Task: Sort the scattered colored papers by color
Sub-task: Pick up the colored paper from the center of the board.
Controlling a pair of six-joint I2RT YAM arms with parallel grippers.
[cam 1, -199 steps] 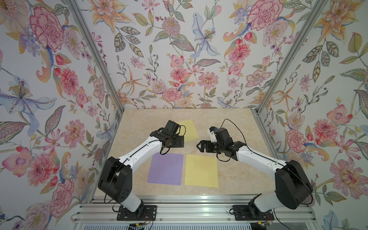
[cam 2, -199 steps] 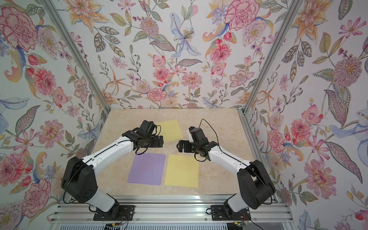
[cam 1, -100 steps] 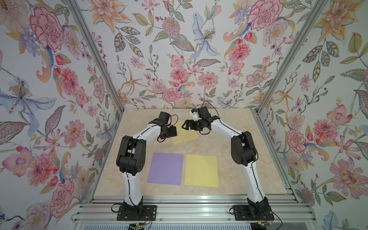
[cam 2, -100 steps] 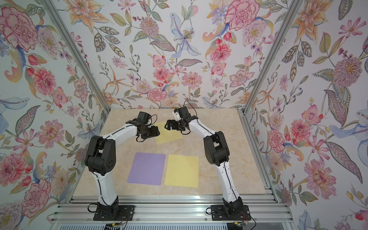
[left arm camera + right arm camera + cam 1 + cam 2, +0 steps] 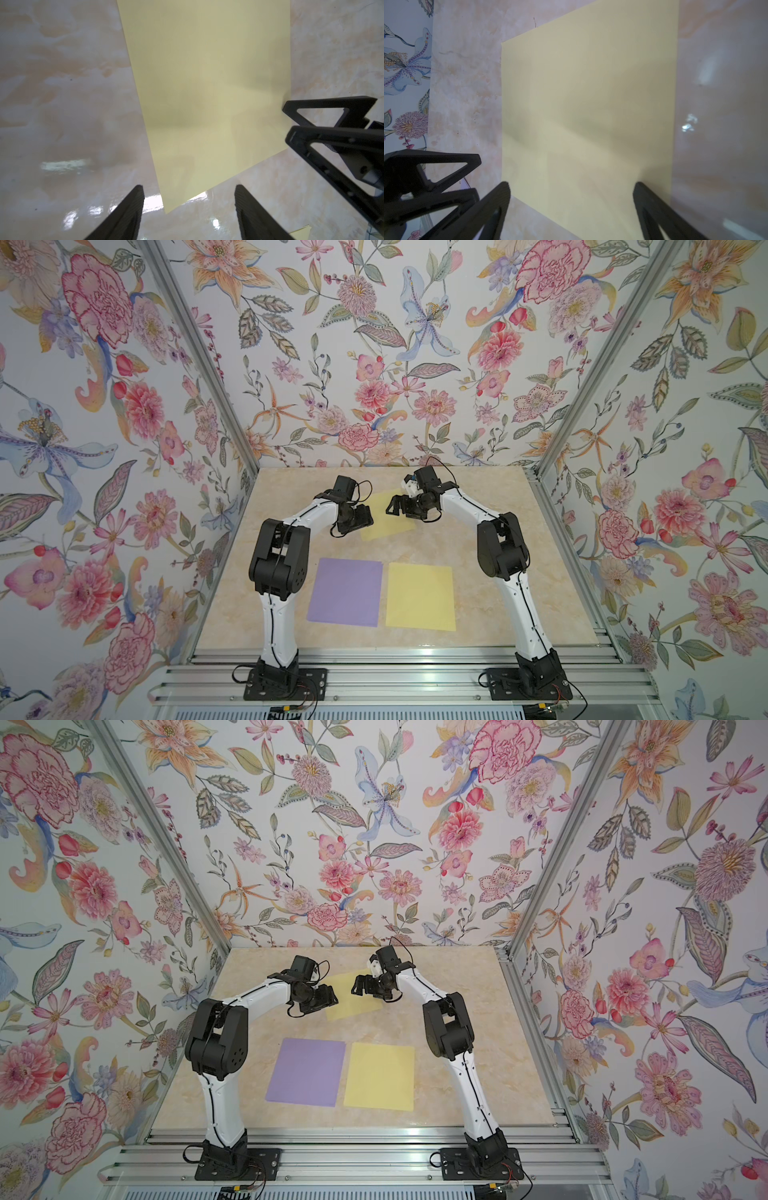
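Three colored papers lie flat on the marbled table. A pale yellow sheet (image 5: 388,517) (image 5: 353,997) lies at the back, turned askew. Nearer the front, a lavender sheet (image 5: 345,592) (image 5: 307,1073) and a second yellow sheet (image 5: 419,597) (image 5: 380,1077) sit side by side. My left gripper (image 5: 365,516) (image 5: 329,999) (image 5: 189,187) is open just above the far sheet's left corner (image 5: 207,83). My right gripper (image 5: 392,506) (image 5: 359,986) (image 5: 571,184) is open low over that sheet's (image 5: 589,104) other side. Neither holds anything. The two grippers face each other across the sheet.
Floral walls (image 5: 374,364) close in the back and both sides, with metal posts (image 5: 590,364) at the corners. The left wall shows across the table in the right wrist view (image 5: 406,62). Both arm bases stand on the front rail (image 5: 407,680).
Both arms have reached from mid-table to the far yellow sheet and now hover at its two sides. The left jaws have narrowed somewhat; the right jaws stay wide.
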